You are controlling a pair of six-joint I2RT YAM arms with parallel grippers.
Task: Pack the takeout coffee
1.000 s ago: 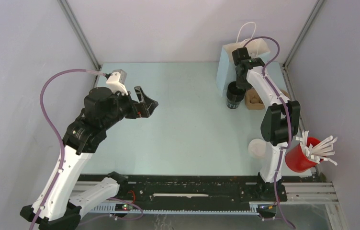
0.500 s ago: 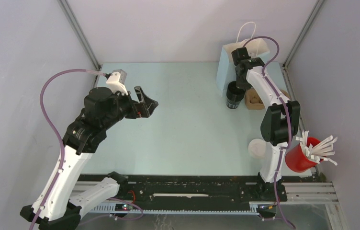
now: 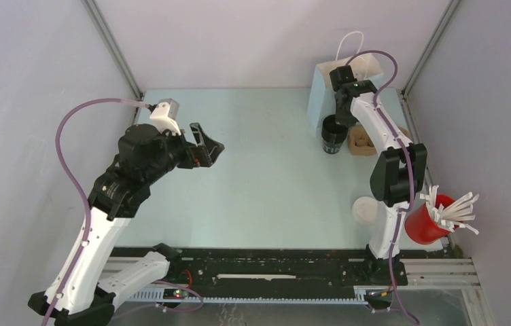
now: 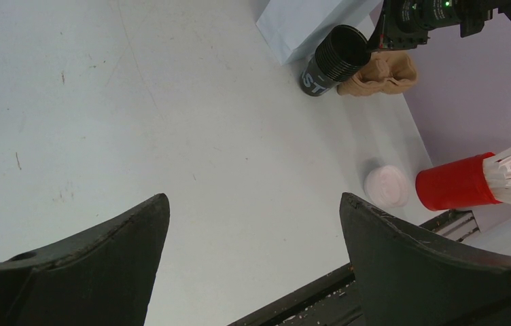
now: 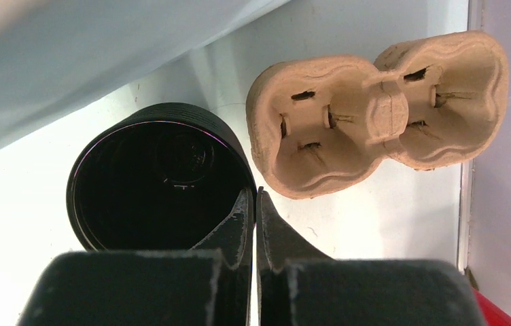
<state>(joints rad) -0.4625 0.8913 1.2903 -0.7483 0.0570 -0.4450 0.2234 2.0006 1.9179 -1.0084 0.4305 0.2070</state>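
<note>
Two things flank the black cup (image 5: 145, 182): paper bag (image 5: 103, 54), pulp carrier (image 5: 375, 109).

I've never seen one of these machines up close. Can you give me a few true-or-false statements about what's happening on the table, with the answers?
1. The black cup has its lid on. False: it is open on top, and the white lid lies on the table near the right arm's base.
2. The right end effector is pinched on the black cup's rim. True.
3. The left end effector holds the cardboard carrier. False: it is open and empty above bare table, and the carrier lies beside the black cup.
4. The red cup has white sticks in it. True.
5. Both pockets of the cardboard carrier are empty. True.
</note>
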